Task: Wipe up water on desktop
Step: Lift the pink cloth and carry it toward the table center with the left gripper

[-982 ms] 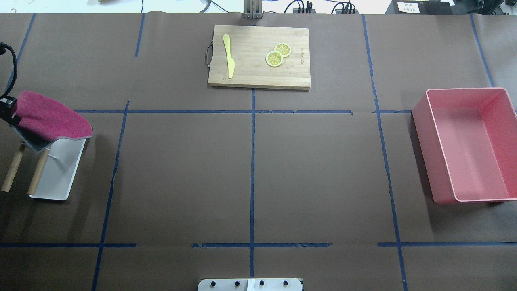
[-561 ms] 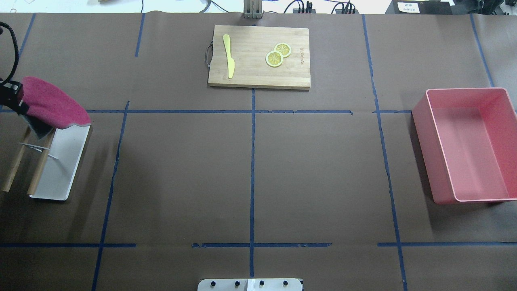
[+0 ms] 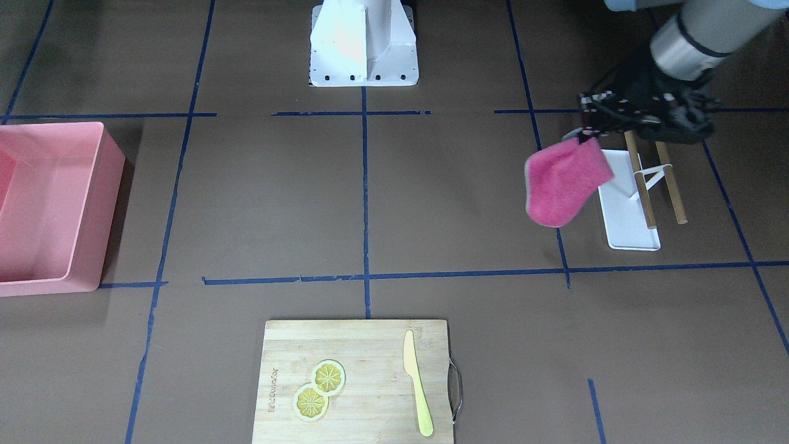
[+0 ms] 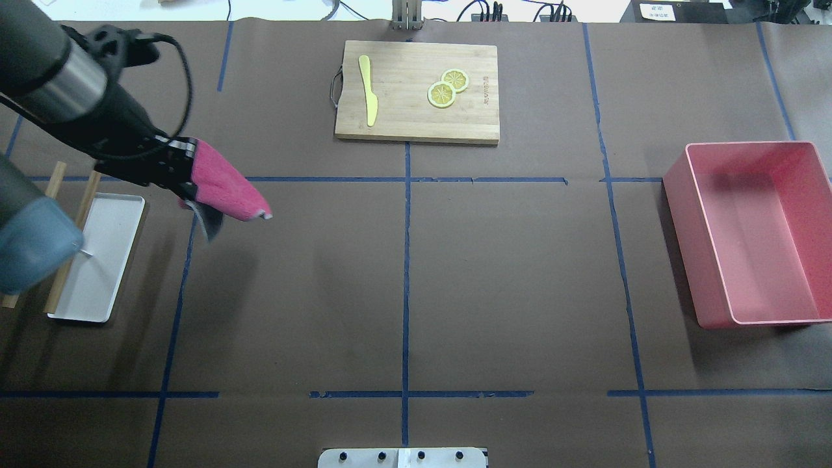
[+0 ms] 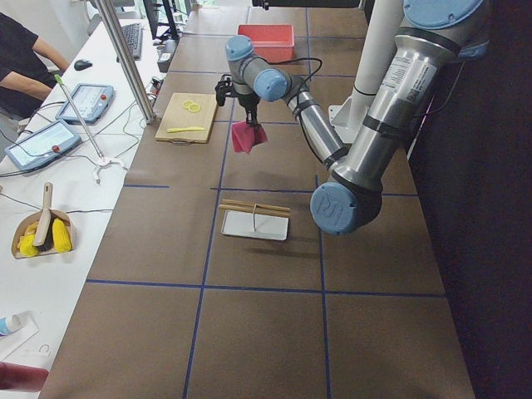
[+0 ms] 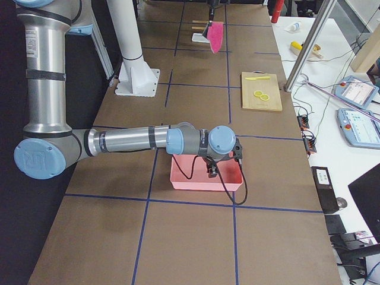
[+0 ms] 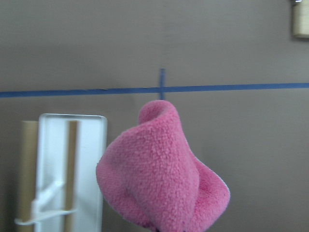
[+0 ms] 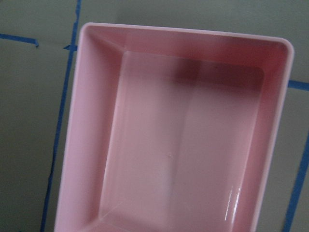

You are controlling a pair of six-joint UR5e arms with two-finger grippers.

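- The table (image 4: 403, 279) is a dark-brown top crossed by blue tape lines, and it fills nearly the whole overhead view.
- The left end effector (image 4: 190, 185) sits at the left of the overhead view, just above mid-height, and is clenched on one edge of a pink cloth (image 4: 224, 188).
- The cloth hangs folded from it, off the table, and points toward the frame's centre. It is near a crossing of two tape lines.
- In the left wrist view the cloth fills the lower middle, with a tape crossing just above it in the frame.
- A white tray (image 4: 104, 260) with two wooden rods lies at the left edge of the overhead view, below and left of the cloth and apart from it.
- A board (image 4: 416, 123) lies at top centre. On it are a yellow knife (image 4: 368, 91) at the left and two lemon slices (image 4: 447, 88), overlapping, at the right.
- A pink bin (image 4: 708, 260) stands at the right edge.
- The right end effector (image 6: 212, 171) shows only in the right side view, low over the bin. I cannot tell whether it is released or clenched.
- The right wrist view looks straight down into the bin.
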